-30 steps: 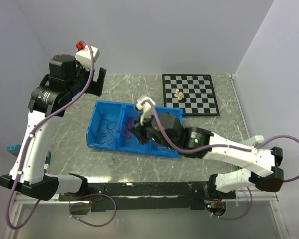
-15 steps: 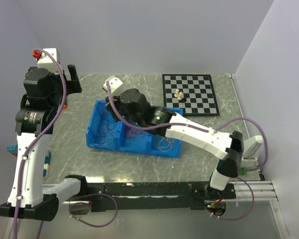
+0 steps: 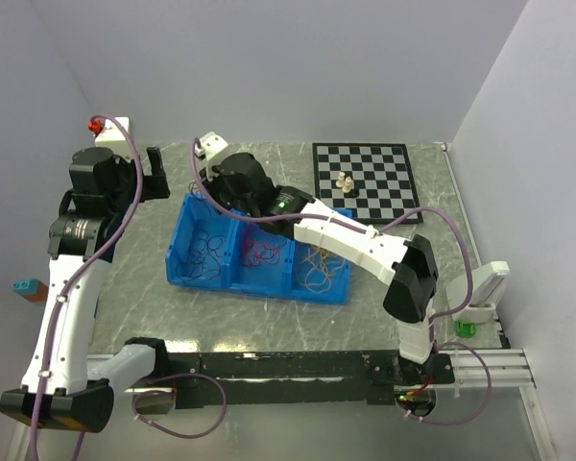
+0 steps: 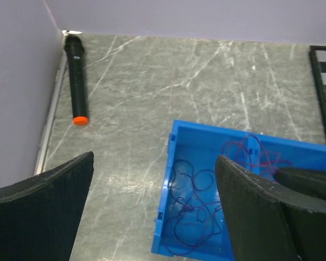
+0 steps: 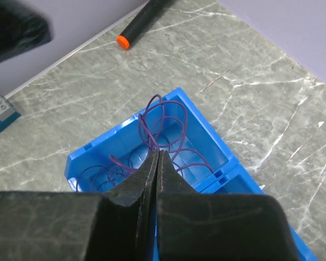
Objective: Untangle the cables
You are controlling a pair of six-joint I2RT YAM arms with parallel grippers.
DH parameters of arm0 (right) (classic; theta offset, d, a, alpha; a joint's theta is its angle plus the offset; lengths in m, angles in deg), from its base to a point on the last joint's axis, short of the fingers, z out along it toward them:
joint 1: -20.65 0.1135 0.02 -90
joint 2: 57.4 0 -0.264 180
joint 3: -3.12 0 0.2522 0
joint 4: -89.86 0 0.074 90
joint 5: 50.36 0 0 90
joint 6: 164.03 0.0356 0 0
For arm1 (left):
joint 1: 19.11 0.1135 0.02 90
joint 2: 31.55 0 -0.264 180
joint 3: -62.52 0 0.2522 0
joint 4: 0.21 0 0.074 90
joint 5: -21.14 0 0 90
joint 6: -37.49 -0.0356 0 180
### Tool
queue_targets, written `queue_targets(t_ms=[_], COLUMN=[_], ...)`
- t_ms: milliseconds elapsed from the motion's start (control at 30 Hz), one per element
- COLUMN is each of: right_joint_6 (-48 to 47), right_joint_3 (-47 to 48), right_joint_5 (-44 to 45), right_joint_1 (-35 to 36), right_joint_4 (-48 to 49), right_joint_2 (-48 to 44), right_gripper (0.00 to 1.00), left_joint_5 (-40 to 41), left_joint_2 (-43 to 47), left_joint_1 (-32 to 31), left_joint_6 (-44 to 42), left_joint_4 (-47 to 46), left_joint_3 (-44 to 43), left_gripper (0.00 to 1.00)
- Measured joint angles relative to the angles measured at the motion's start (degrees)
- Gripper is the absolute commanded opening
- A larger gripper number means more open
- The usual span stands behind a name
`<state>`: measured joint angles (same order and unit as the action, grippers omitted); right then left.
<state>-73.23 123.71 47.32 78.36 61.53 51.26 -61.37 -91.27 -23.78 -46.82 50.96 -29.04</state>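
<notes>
- Top view: a grey-green marbled table (image 3: 125,250) stands in a corner of plain lilac walls.
- A blue bin (image 3: 180,252) with three compartments lies at mid-table. It holds dark cable (image 3: 206,252) on the left, red cable (image 3: 262,253) in the middle and yellow cable (image 3: 319,271) on the right.
- A chessboard (image 3: 379,192) lies at the back right, with pale pieces (image 3: 345,181) on it.
- The left gripper (image 3: 158,173) hangs high over the table's back left. The right gripper (image 3: 206,195) reaches across to the bin's back left corner.
- Left wrist view: the left gripper (image 4: 155,160) has its fingers (image 4: 43,212) wide apart with nothing between them, above bare table (image 4: 168,70).
- A black microphone (image 4: 76,76) with an orange end lies along the left wall. The bin (image 4: 171,179) is below, dark cable (image 4: 193,212) curled in its near compartment and red cable (image 4: 261,155) in the next.
- Right wrist view: the right gripper (image 5: 157,157) has its fingers pressed together on a loop of dark cable (image 5: 163,125), which rises above the bin (image 5: 206,130).
- The microphone (image 5: 146,16) lies by the wall beyond, and a blue block (image 5: 0,114) sits at the left edge.
</notes>
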Motion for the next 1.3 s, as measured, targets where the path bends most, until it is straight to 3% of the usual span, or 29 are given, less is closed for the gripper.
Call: queue_targets(t_ms=[133,233,500,633,733,800,1000,1300], right_joint_6=[1.6,3.0,7.2,8.5,9.1,9.4,11.6,15.4], right_joint_3=[0.1,0.4,0.3,-0.3,-2.1,-2.8,-13.5,-32.3], right_joint_5=[-0.9,-1.8,-5.2,-6.0,-6.5,-6.5,-7.0,-3.8], right_joint_1=[-0.7,-0.8,-1.0,-1.3,-2.1,-2.4,-4.5,-9.8], right_joint_4=[0.0,-0.3,-3.0,-3.6,-3.9,-3.6,-5.6,-7.9], right_joint_2=[0.5,1.6,5.3,5.3,4.2,3.7,-7.0,-34.5], right_gripper=[0.0,0.06,0.59,0.7,0.72,1.0,1.0,1.0], left_joint_5=[-2.1,-2.2,-2.3,-2.5,-2.9,-3.1,-3.6,-3.5], left_joint_2=[2.6,3.7,3.8,3.7,3.2,2.9,0.0,-4.3], left_joint_1=[0.1,0.2,0.3,0.3,0.3,0.3,0.3,0.4], left_joint_6=[0.5,0.6,1.0,1.0,0.9,0.9,0.5,0.3], left_joint_4=[-0.9,-1.1,-1.4,-1.4,-1.4,-1.4,-1.1,-1.3], left_joint_3=[2.4,3.3,3.6,3.6,3.6,3.6,3.5,5.6], left_gripper=[0.97,0.97,0.97,0.97,0.97,0.97,0.97,0.97])
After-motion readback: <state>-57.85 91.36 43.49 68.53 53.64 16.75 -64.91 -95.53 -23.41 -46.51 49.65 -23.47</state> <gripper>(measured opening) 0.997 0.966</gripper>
